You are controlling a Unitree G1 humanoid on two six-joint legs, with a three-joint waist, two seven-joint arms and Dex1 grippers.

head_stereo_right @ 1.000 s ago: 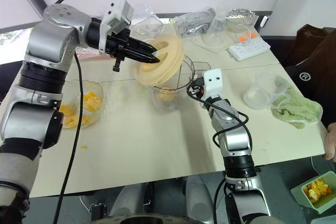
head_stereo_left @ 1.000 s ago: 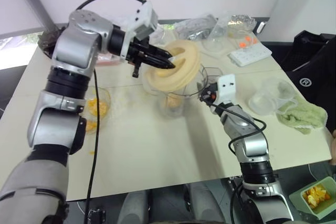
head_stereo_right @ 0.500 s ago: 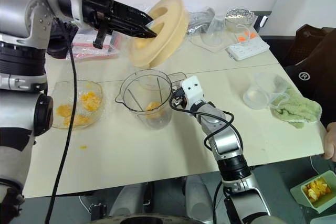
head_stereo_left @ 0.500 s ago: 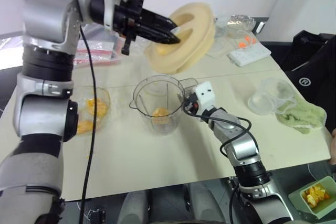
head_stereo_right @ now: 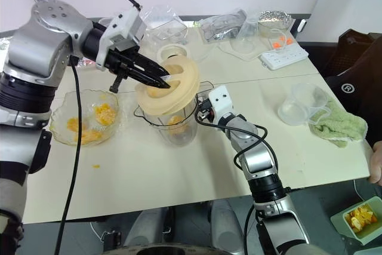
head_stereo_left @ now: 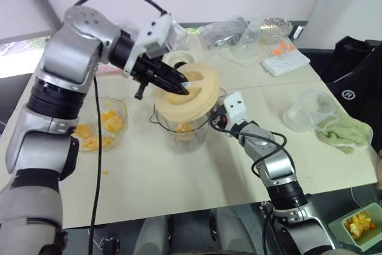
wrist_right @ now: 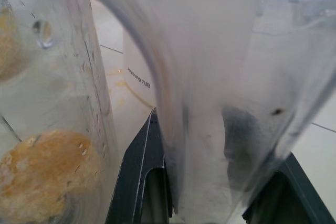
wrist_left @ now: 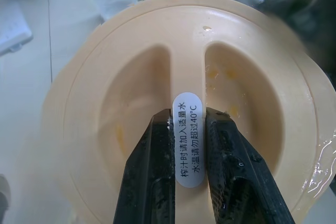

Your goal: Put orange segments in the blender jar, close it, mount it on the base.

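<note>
The blender jar [head_stereo_left: 179, 134] stands upright mid-table with orange segments [wrist_right: 42, 177] at its bottom. A cream round lid [head_stereo_left: 194, 91] lies slightly tilted over the jar's mouth; whether it is seated I cannot tell. My left gripper [head_stereo_left: 182, 89] is shut on the lid's central ridge [wrist_left: 188, 129]. From the right, my right gripper [head_stereo_left: 216, 125] is shut on the jar's clear handle [wrist_right: 210, 103]. More orange segments [head_stereo_left: 110, 120] lie in a glass bowl [head_stereo_left: 121, 108] left of the jar. The cream-white base [head_stereo_left: 178, 58] stands just behind the jar.
A clear beaker [head_stereo_left: 304, 108] and a green cloth [head_stereo_left: 346, 132] lie at the right. At the back are a white power strip [head_stereo_left: 283, 61] and plastic bags [head_stereo_left: 224, 28]. Below the table's right corner stands a green container [head_stereo_left: 358, 222] of fruit. A person's hand [head_stereo_right: 376, 168] shows at the right edge.
Half a second ago my left gripper held the lid high and steeply tilted behind the jar; it has come down, and the lid now lies flatter over the mouth. The right gripper stayed on the handle.
</note>
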